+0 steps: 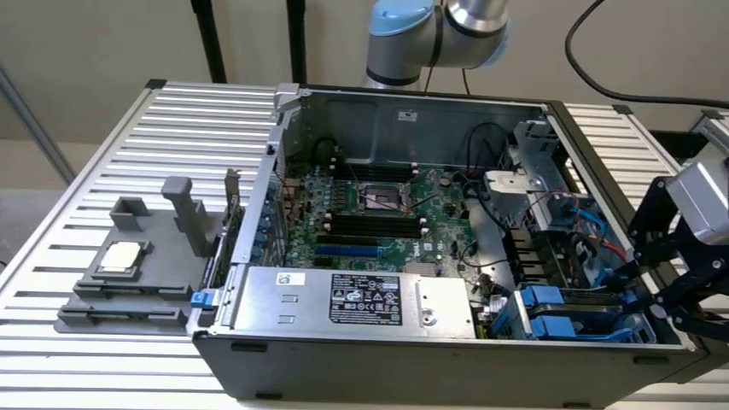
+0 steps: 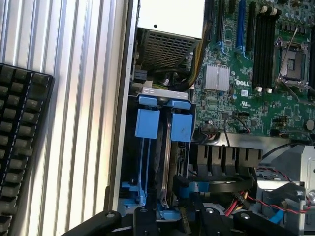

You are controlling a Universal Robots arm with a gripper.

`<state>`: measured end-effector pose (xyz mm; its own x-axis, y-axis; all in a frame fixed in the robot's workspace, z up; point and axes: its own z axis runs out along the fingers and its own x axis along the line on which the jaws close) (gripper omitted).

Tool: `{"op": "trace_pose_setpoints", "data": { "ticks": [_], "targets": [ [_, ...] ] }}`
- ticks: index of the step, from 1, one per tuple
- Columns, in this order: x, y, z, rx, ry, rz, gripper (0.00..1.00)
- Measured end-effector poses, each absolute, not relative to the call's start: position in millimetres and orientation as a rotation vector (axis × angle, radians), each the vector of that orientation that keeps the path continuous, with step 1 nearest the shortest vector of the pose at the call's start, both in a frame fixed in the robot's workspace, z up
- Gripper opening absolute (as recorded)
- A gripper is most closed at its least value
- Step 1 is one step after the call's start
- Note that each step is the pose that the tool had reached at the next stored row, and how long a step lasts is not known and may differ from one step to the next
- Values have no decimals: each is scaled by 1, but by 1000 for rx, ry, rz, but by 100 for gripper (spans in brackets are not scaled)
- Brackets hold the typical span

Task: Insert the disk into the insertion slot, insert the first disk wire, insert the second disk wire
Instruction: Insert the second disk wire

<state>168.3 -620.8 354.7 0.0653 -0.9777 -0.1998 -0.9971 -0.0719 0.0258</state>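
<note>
At the near right corner of the open computer case (image 1: 456,359), the gripper (image 1: 672,286) hovers just above the insertion slot (image 2: 162,162), jaws partly open and holding nothing. The disk (image 2: 166,162) already stands edge-up between the blue rails, so insertion seems done. Farther back, red and blue wires (image 2: 256,204) lie loose; whether either is plugged in cannot be told.

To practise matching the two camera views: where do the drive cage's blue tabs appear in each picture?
Exterior view: blue tabs at the case's front corner on the exterior view's right, beside the gripper.
Wrist view: blue tabs mid-picture, beside the ribbed table.
Shared landmark: green motherboard.
</note>
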Motion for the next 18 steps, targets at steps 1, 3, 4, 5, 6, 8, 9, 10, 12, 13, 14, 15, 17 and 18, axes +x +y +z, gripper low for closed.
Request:
{"op": "trace_pose_setpoints", "data": {
  "ticks": [1, 3, 4, 5, 6, 8, 9, 10, 12, 13, 14, 15, 17, 18],
  "targets": [
    [168, -621, 354, -2201, 2050, 257, 38],
    [169, -621, 353, -2198, 2037, 270, 38],
    [169, -621, 353, -2199, 2030, 275, 38],
    [169, -621, 352, -2201, 2024, 279, 38],
    [169, -621, 351, -2203, 2019, 282, 38],
    [170, -622, 349, -2210, 2008, 287, 38],
    [170, -622, 348, -2214, 2002, 288, 38],
    [170, -622, 347, -2218, 1997, 290, 38],
    [171, -622, 345, -2228, 1986, 292, 38],
    [171, -622, 345, -2233, 1979, 292, 38],
    [171, -622, 345, -2238, 1971, 291, 38],
    [171, -622, 344, -2243, 1962, 289, 38],
    [171, -622, 344, -2253, 1941, 284, 38],
    [171, -622, 344, -2256, 1931, 282, 38]
  ]
}}
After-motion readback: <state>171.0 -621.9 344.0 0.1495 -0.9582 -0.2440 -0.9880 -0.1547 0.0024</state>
